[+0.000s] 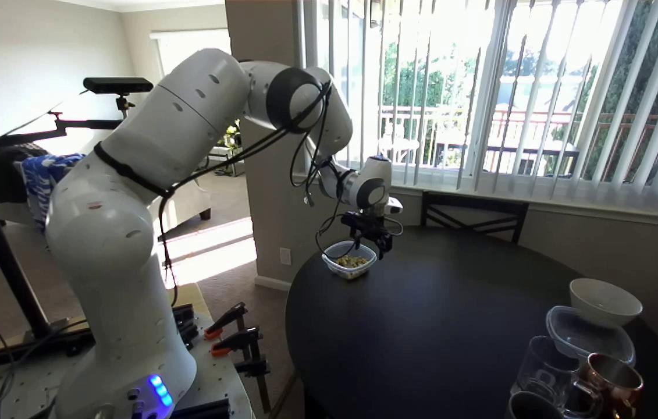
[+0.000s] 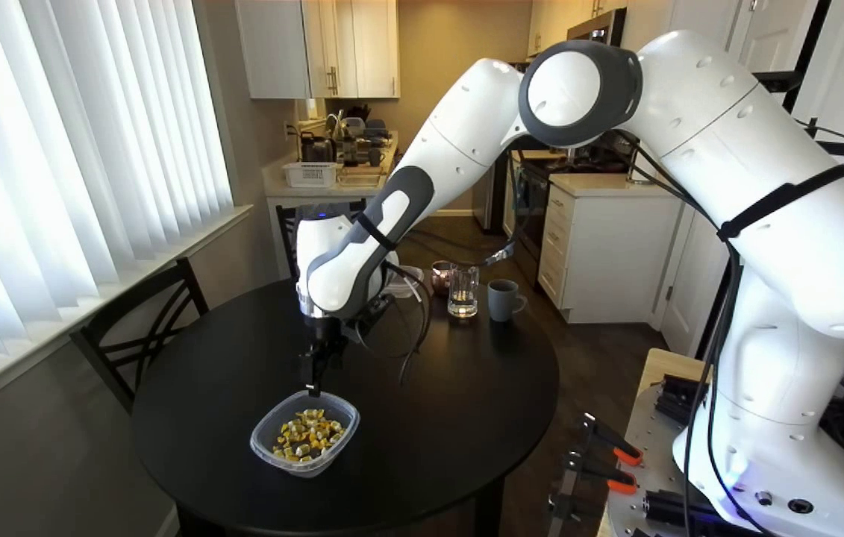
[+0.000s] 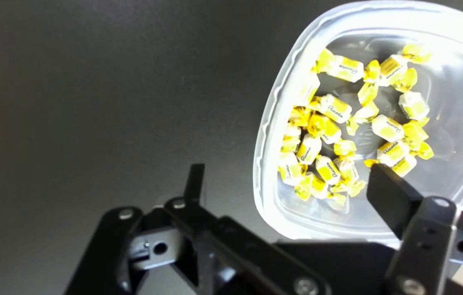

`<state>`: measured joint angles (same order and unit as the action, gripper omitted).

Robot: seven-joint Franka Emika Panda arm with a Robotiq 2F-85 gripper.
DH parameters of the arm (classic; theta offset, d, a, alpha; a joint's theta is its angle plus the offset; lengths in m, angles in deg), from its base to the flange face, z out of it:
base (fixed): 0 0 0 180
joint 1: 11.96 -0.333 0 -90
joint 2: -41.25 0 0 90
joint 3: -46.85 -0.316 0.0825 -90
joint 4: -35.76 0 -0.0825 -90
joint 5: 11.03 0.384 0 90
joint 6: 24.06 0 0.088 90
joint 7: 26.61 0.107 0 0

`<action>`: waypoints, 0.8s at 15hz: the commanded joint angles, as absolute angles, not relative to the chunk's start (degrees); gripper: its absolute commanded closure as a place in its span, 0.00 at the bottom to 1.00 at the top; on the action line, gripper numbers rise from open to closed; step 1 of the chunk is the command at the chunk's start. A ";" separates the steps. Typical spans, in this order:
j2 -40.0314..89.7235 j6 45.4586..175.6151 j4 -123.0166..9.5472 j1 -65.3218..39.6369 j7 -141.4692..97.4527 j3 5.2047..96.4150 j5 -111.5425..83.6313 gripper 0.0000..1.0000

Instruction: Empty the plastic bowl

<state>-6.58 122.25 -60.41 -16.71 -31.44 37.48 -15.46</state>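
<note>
The claw (image 3: pixel 285 168) hangs at the edge of the plastic bowl (image 3: pixel 456 135), its two fingers (image 3: pixel 391 196) spread wide apart. In the wrist view one finger overlaps the inside of the bowl, the other shows over the desk (image 2: pixel 422 432) outside it, and the bowl's rim runs between the two. Whether either finger touches the bowl, I cannot tell. In both exterior views the bowl stands upright on the desk, near the desk's edge. Many wrapped candies (image 3: pixel 335 108), yellow and white, lie loosely on the bottom of the bowl. The robot arm (image 2: pixel 578 89) arches over the desk beside the bowl. Off the desk, apart from the bowl, a black chair (image 2: pixel 134 300) stands by the window blinds (image 2: pixel 93 134). Across the desk, well apart from the bowl, stand a gray mug (image 2: pixel 502 302), a glass mug (image 1: pixel 544 372) and a copper mug (image 1: pixel 619 387). In an exterior view the last two hide part of a clear tub (image 1: pixel 590 337), with a white bowl (image 1: pixel 602 305) just behind it. Farthest from the bowl, a white basket (image 2: pixel 310 175) sits on a kitchen counter (image 2: pixel 358 191).
</note>
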 commanded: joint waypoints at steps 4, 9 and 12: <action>-13.15 123.57 -55.07 -14.48 -35.23 35.54 -11.22 0.00; -15.28 123.83 -53.05 -14.79 -35.48 35.16 -11.50 0.46; -15.38 123.94 -53.04 -14.68 -35.43 35.07 -11.57 0.66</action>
<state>-15.07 122.88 -53.10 -15.41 -32.82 35.79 -13.23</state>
